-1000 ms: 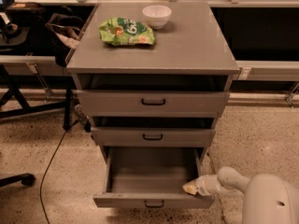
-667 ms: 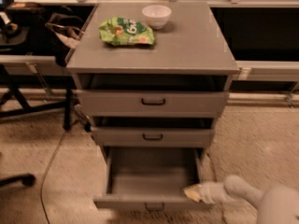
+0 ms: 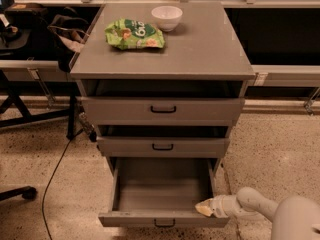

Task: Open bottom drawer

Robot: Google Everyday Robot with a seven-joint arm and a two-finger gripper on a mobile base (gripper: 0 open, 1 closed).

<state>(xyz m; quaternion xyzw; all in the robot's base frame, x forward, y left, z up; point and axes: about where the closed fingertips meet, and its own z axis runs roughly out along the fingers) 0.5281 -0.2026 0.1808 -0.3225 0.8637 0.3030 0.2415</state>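
Item: bottom drawer, lowest of the cabinet, pulled well out, front running left-right. Gripper: at that front's right end, your arm reaching in from the cabinet's right (spread or closed, you cannot tell). Handle lies leftward of it.

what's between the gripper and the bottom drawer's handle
Only the bottom drawer's front edge. In the camera view the gripper sits at its right front corner, the handle at mid-front.
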